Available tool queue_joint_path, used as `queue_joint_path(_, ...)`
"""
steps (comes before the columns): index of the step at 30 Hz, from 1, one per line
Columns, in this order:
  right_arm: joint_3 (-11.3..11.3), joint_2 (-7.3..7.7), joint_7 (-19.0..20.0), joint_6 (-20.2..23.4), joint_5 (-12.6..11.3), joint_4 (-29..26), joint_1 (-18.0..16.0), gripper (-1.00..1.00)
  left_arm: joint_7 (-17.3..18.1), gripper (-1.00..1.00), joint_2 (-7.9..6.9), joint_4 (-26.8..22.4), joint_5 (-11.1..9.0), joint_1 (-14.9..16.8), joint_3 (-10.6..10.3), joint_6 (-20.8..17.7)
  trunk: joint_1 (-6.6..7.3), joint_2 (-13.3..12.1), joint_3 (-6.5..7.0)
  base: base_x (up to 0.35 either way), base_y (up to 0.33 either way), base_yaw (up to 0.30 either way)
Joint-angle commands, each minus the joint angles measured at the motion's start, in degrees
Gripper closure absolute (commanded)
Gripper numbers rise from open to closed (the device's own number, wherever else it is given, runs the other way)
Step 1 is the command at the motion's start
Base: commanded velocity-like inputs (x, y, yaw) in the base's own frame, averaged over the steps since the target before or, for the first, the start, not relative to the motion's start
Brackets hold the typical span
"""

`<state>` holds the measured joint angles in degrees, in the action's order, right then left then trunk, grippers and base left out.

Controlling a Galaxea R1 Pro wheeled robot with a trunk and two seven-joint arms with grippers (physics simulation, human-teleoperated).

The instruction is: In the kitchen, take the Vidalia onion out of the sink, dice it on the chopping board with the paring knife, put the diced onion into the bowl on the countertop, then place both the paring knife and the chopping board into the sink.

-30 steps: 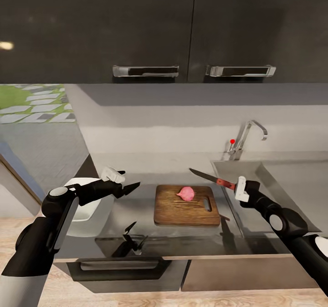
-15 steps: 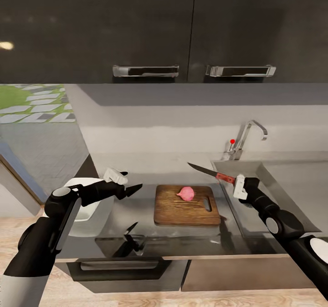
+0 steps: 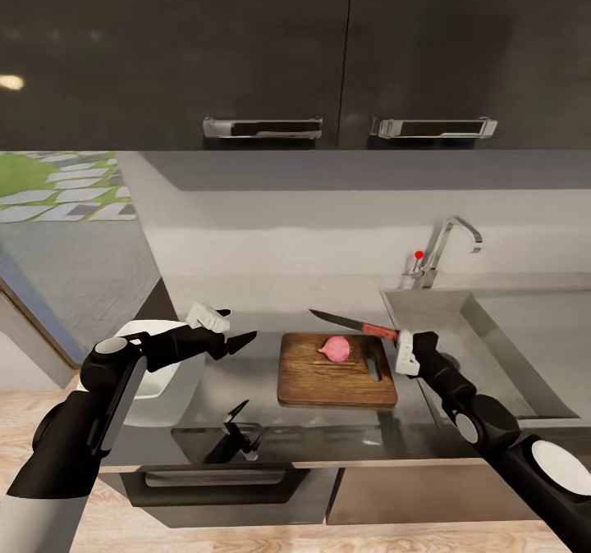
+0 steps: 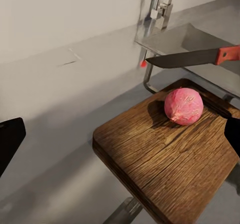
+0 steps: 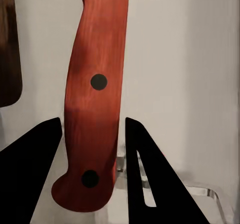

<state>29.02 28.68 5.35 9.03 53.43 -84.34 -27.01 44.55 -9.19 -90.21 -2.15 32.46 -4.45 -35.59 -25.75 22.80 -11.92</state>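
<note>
Right gripper (image 3: 397, 341) clamps the red handle of the paring knife (image 3: 349, 322), blade held in open air just above the far edge of the chopping board (image 3: 336, 370), pointing over the Vidalia onion (image 3: 335, 348) sitting near that edge. Left gripper (image 3: 238, 340) hovers with its fingers parted, holding nothing, clear countertop (image 3: 238, 377) between it and the board. White bowl (image 3: 156, 372) mostly hidden behind the left arm; sink (image 3: 492, 331) lies beyond the right gripper, under dark upper cabinets.

Head camera high over the chopping board (image 3: 336, 370); left wrist close, perhaps low, same board.
</note>
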Motion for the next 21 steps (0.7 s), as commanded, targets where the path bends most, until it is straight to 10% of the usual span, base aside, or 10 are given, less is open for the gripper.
queue_joint_path(1,0.3,0.06,0.1,0.4,0.6,-0.1,-0.1,1.0,0.0,-1.0,-0.03,0.0,-0.2,0.1,0.0,-0.4,-0.04,0.1,-0.12,0.0,0.0,0.0)
queue_joint_path(21,0.8,0.36,-5.2,0.0,0.5,1.4,-0.1,1.0,0.0,-1.0,-0.12,0.0,-0.2,0.1,0.0,-0.4,-0.04,0.1,-0.12,0.0,0.0,0.0)
